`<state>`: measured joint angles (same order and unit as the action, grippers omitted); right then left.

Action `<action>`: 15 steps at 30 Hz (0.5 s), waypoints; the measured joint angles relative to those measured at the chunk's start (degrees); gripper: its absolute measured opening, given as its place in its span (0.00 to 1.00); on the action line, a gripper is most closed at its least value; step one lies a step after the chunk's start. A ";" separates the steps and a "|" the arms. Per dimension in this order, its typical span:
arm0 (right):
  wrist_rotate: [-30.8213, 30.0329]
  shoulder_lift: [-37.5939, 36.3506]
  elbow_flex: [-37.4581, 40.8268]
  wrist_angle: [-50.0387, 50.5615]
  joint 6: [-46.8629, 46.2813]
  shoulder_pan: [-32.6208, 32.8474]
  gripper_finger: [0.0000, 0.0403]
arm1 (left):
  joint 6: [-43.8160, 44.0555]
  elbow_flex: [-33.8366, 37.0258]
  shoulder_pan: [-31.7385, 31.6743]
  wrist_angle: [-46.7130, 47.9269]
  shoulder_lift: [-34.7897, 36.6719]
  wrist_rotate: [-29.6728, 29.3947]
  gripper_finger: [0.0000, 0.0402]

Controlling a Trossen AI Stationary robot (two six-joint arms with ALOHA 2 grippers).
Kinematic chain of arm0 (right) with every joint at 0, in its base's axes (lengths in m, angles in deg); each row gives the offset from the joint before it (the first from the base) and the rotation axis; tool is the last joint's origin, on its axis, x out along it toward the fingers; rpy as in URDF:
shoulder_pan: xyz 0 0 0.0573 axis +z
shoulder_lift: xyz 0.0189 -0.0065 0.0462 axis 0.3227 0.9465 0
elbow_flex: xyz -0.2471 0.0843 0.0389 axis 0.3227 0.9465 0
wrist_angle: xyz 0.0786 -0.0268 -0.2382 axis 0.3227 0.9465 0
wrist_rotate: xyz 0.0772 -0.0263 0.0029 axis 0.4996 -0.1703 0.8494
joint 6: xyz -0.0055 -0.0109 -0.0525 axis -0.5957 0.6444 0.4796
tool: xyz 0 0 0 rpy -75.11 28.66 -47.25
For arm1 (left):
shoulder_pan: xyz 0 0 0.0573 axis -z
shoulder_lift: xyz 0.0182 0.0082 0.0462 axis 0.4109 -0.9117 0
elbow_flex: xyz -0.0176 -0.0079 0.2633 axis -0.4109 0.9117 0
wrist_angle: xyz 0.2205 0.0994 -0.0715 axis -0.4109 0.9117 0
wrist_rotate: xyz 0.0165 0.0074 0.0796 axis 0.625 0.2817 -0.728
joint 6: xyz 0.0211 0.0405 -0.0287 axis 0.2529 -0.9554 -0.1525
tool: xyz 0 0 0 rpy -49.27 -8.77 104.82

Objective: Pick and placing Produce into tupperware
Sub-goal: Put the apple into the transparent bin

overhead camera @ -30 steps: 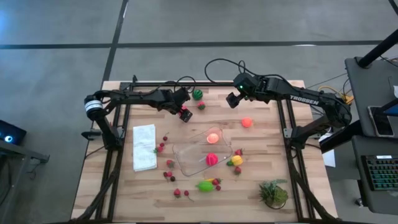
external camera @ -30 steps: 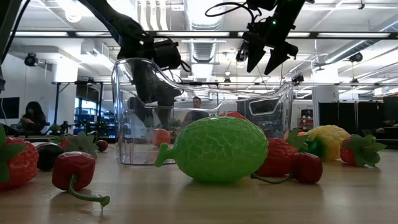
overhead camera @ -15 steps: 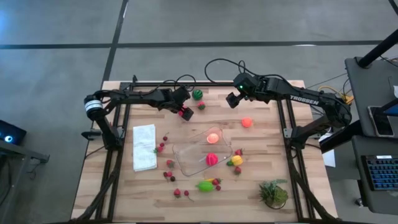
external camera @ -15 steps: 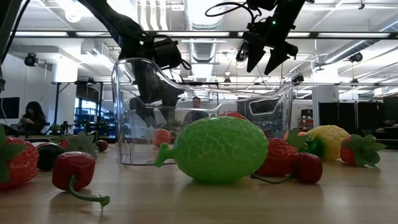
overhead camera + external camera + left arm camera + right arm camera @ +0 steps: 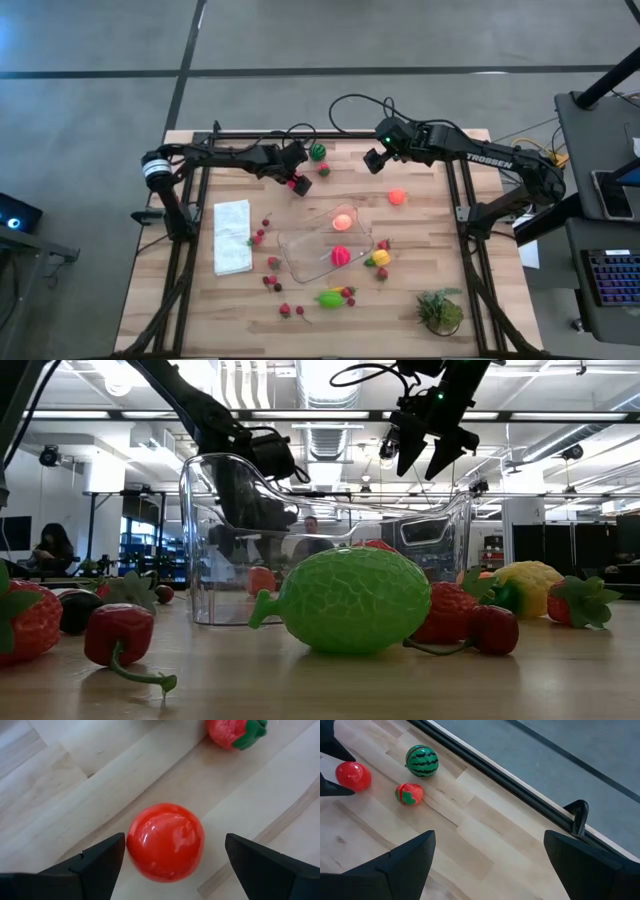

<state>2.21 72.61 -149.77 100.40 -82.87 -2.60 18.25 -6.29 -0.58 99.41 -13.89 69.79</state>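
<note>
Red and glossy, a small round fruit (image 5: pixel 165 842) is lying on the wooden table (image 5: pixel 420 225), sitting between the spread fingers of the left gripper (image 5: pixel 297 180). In the left wrist view one finger (image 5: pixel 92 862) is nearly touching the ball while the other is standing well clear, so nothing is being gripped. Just beyond the ball a strawberry (image 5: pixel 409 794) is resting, with the striped melon (image 5: pixel 317 152) near it; all three are lying past the far end of the clear tupperware (image 5: pixel 305 255), close to the table's far edge.

The tupperware is sitting near the middle of the table, holding an orange fruit (image 5: pixel 342 222) and a pink-red one (image 5: pixel 341 256). A lime-green fruit (image 5: pixel 342 600), a yellow one (image 5: pixel 380 257) and scattered berries are lying beside its near end, and another orange fruit (image 5: pixel 397 197) is lying to its right.

The right gripper (image 5: pixel 374 160) is hanging above the table beyond the tupperware's far right corner, jaws spread wide, holding nothing.
</note>
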 joint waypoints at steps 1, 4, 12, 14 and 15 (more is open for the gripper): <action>0.00 0.00 0.00 0.00 -0.04 0.00 0.91 | -0.12 0.00 -0.02 -0.04 -0.17 0.00 0.82; 0.00 0.00 0.04 -0.02 -0.01 0.01 0.91 | -0.26 0.02 -0.02 0.01 -0.78 0.00 0.82; 0.00 0.02 0.81 -0.01 -0.02 0.01 0.91 | -0.28 0.00 0.00 0.10 -1.52 0.07 0.80; 0.00 0.02 0.92 -0.05 -0.02 0.00 0.91 | -0.30 0.00 0.02 0.11 -1.52 0.07 0.77; 0.00 0.02 0.98 -0.05 -0.02 0.02 0.91 | -0.30 0.00 0.02 0.09 -1.52 0.07 0.76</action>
<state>2.21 72.63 -148.78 100.35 -82.89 -2.58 17.95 -6.29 -0.56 99.50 -15.41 69.85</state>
